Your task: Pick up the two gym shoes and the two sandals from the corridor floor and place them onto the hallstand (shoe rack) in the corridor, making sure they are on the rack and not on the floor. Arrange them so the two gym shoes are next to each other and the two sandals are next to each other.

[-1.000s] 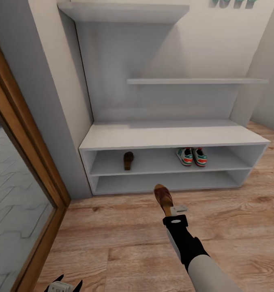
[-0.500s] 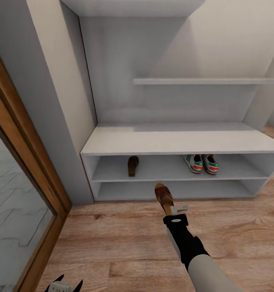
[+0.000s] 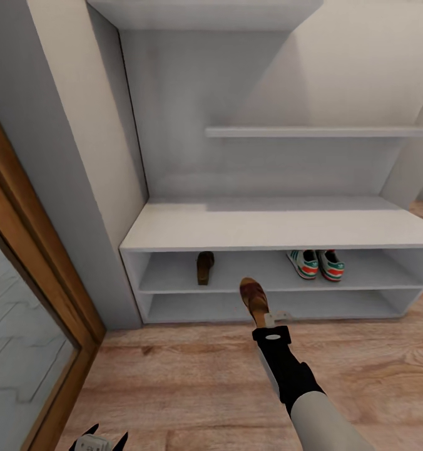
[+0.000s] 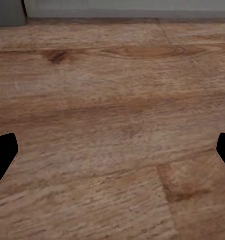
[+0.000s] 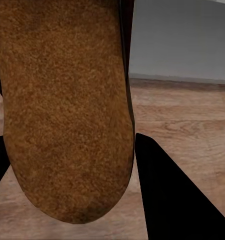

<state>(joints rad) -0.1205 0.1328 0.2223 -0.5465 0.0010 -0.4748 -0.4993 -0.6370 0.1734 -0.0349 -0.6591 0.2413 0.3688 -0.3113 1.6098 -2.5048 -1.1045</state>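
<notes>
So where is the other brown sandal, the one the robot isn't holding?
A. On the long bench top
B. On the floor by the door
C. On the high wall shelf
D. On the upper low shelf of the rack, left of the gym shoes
D: the loose sandal lies on the upper shelf level of the hallstand, apart from and left of the gym shoes.

Light: soft, even, from above my head camera.
Shadows: faint under the light-grey hallstand shelves (image 3: 311, 132).
Sharpness: wrist renders slightly blurred.
</notes>
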